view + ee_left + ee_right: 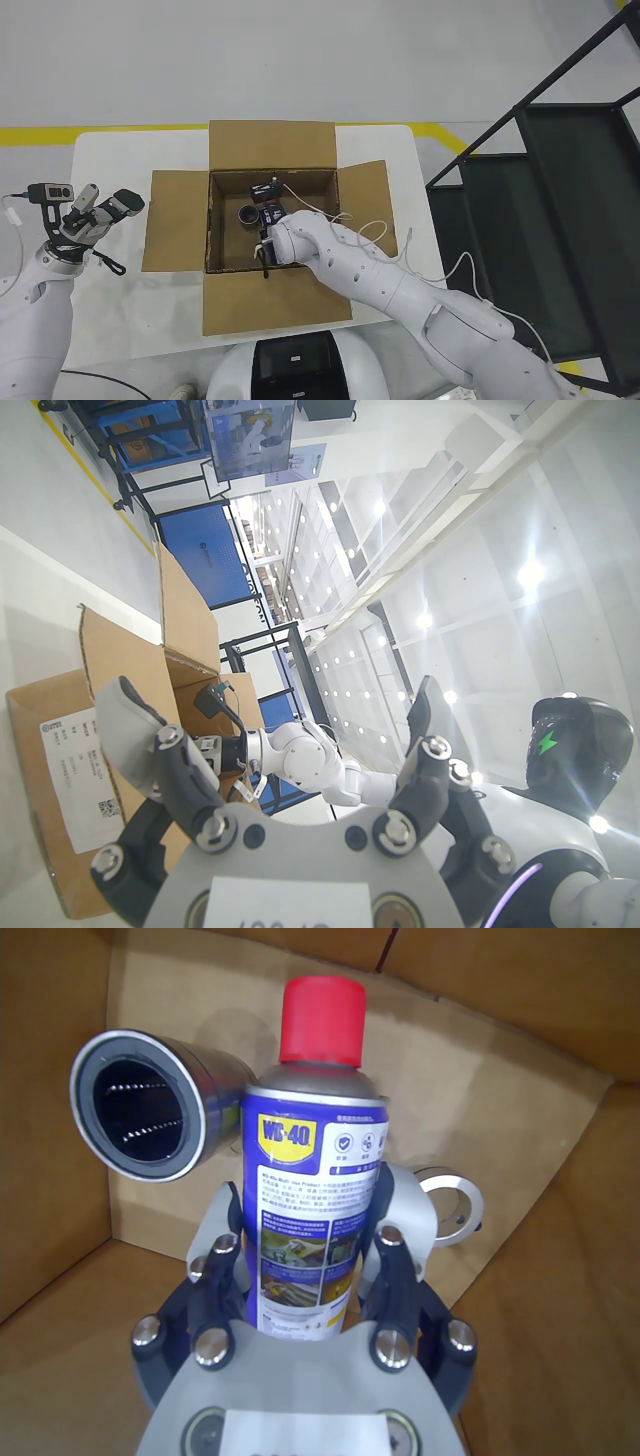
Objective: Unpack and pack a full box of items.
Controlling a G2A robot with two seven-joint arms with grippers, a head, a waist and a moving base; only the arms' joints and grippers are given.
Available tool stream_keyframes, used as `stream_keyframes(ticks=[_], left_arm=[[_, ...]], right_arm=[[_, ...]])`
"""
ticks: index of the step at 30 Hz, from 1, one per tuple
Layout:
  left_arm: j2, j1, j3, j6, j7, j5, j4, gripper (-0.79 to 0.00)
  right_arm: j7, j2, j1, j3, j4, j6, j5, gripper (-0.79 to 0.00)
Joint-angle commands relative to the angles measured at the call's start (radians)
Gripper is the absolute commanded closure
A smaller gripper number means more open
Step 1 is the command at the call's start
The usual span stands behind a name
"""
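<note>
One spray can (310, 1138) between right pincer's closing fingers inside cardboard box (270, 145), left pincer (270, 690) agape (empty), white table (110, 300)

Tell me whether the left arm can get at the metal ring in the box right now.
Probably not yet. The left gripper hangs open outside the box, beyond its side flap, while the right gripper, closing on the spray can, and its arm take up the opening beside the metal ring.
</note>
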Motion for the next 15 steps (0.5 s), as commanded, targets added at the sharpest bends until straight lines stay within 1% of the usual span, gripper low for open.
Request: stream_keyframes(ticks=[1,9,15], left_arm=[[0.0,0.0,0.0,0.0,0.0,0.0,0.0,-0.785],[0.0,0.0,0.0,0.0,0.0,0.0,0.0,-0.785],[0.0,0.0,0.0,0.0,0.0,0.0,0.0,-0.785]], right_arm=[[0.004,0.003,-0.006,0.007,-0.015,0.004,-0.014,0.0],[0.032,0.032,-0.066,0.062,-0.136,0.007,-0.088,0.0],[0.049,0.071,-0.161,0.12,-0.303,0.003,-0.188,0.0]])
